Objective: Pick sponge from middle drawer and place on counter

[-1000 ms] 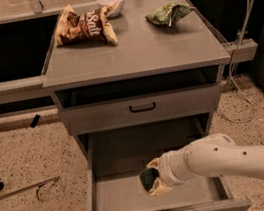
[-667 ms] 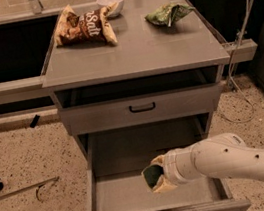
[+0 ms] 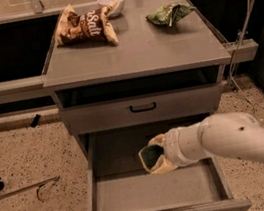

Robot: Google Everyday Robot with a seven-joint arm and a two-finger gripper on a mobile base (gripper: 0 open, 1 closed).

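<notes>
The sponge (image 3: pixel 151 156) sits in the hand (image 3: pixel 158 160), dark green face towards us and tan foam at its edges. It is over the back half of the open drawer (image 3: pixel 152 191) and, as far as we can judge, clear of the drawer's floor. The hand is pinching the sponge, and the white arm reaches in from the drawer's right side.

Directly above the drawer is a closed drawer front (image 3: pixel 143 108) with a black handle, and above that the worktop (image 3: pixel 137 50). On the worktop, above the drawer's back left, lie a chip bag (image 3: pixel 85 24) and a white bowl (image 3: pixel 111 0). A green bag (image 3: pixel 169 13) lies above its back right. The middle and front of the worktop are bare.

We judge the pick done and the lift under way, the placing not yet made.

The main risk lies in the way out. The sponge is in front of the closed front and the worktop's lip, so a straight rise would clear them. A dropped sponge would fall back into the drawer. Setting down too far back would nudge the bags or bowl.
</notes>
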